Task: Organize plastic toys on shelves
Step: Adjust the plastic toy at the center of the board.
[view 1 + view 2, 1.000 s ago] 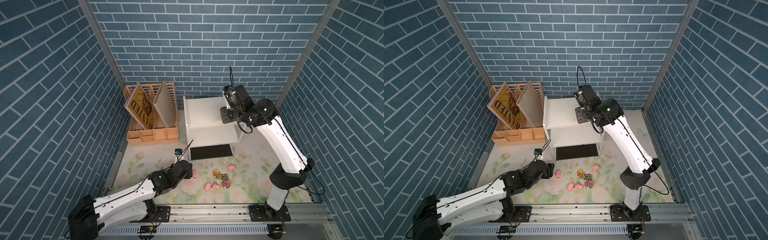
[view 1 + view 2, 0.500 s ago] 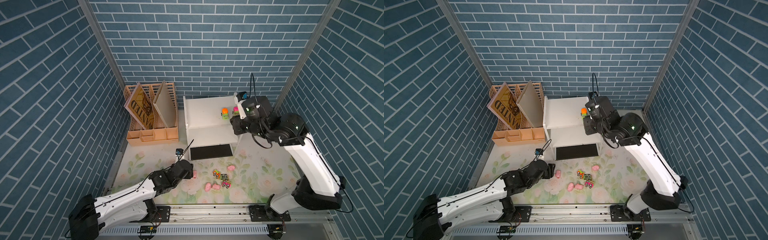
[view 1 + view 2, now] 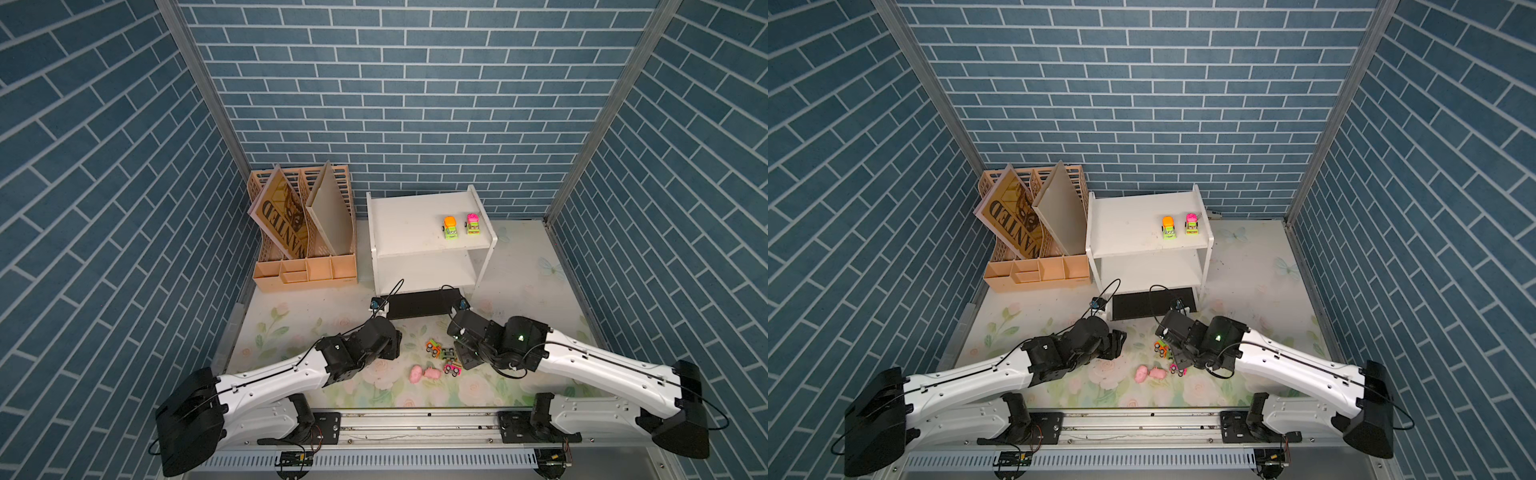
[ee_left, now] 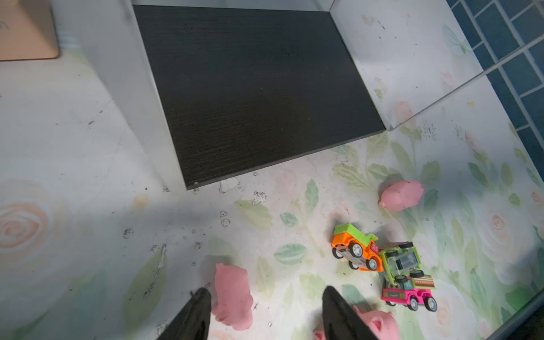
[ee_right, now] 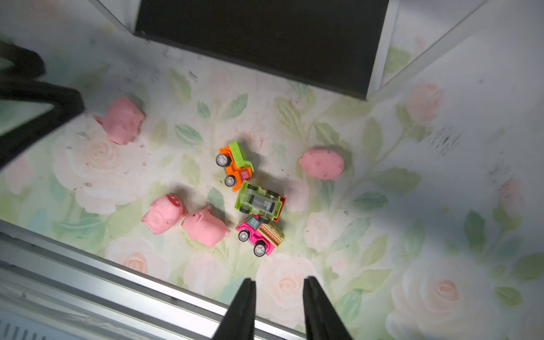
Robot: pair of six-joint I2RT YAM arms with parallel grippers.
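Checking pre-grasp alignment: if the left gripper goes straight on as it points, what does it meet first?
Probably the pink pig, which lies within the open jaws of the left gripper, close beside one finger. Depth is unclear in the wrist view, so the floral mat could come first.

- Left wrist view: the left gripper (image 4: 266,294) shows only its fingertips. The picture's edge cuts off the rest, and also the cut-off pig (image 4: 379,323) far from the shelves (image 4: 117,73).
- Both top views: the gripper-side pig (image 4: 232,294), in front of the shelves, is hidden under the left arm (image 3: 291,374).
- Both top views: the shelf-side pig (image 5: 322,163), nearest the shelves, is hidden under the right arm (image 3: 498,340).
- Right wrist view: the left gripper is a blurred dark shape, cut by the edge.
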